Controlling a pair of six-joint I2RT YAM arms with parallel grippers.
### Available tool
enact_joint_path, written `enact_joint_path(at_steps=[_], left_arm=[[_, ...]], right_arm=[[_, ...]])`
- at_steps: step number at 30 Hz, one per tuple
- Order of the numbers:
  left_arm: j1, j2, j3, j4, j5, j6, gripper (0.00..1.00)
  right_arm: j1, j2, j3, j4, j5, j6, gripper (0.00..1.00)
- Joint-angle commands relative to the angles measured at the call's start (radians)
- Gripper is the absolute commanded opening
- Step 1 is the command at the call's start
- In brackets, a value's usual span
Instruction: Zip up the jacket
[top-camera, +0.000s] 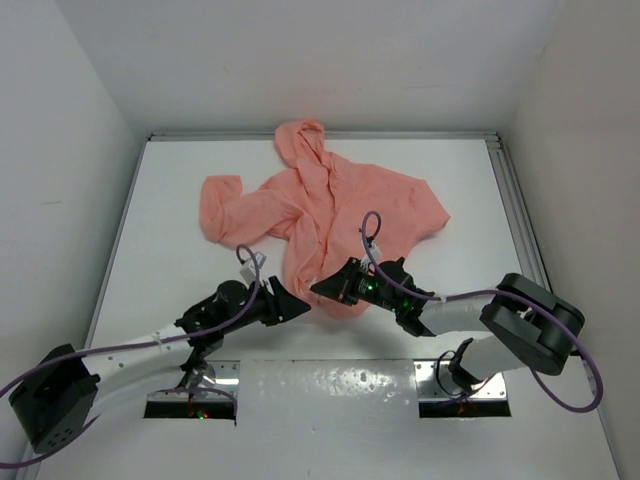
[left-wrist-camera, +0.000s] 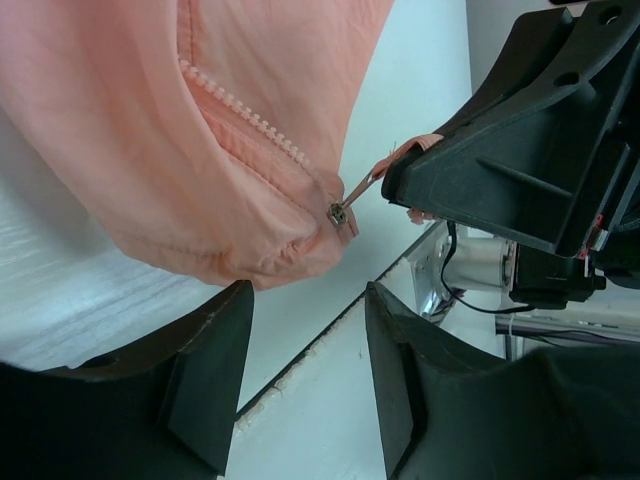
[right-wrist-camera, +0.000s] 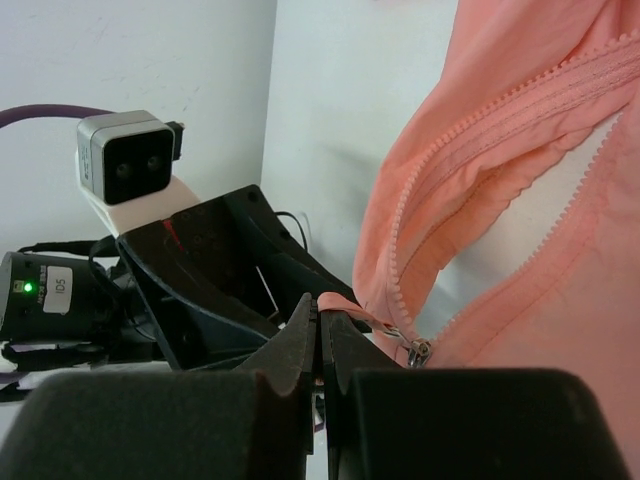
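Now: salmon-pink jacket (top-camera: 320, 205) lies mid table (top-camera: 180, 260), hood (top-camera: 303, 140) toward far edge. Your right gripper (right-wrist-camera: 320, 325) clenched on zipper pull tab (right-wrist-camera: 350, 307) at hem (left-wrist-camera: 250, 265); left gripper (left-wrist-camera: 308, 300) spread, grasping nothing. Fabric thin, limp, likely bunches. Pinch hem just beside slider (left-wrist-camera: 338, 213), hold taut.

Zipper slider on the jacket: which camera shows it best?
Left wrist view: the zipper slider and pull tab show unobstructed, the tab pinched by the right gripper. The right wrist view shows them low, partly hidden; the top view hides them.
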Motion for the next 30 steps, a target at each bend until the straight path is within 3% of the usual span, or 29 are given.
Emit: enact_joint_path(at_steps=[1,13,25,30], left_arm=[[-0.012,0.04,0.006,0.142,0.015,-0.017,0.47],[-0.046,0.146,0.035,0.202,-0.034,-0.015,0.41],[-0.103,0.157,0.012,0.263,-0.173,-0.054,0.46],[-0.121,0.149,0.003,0.255,-0.23,-0.078,0.43]], right_arm=[[0.002,-0.023,0.007,0.061,-0.017,0.001,0.0],[0.002,-0.013,0.016,0.089,-0.095,0.026,0.0],[0.004,0.018,0.001,0.153,-0.152,0.069,0.0],[0.002,0.02,-0.002,0.168,-0.167,0.076,0.0]])
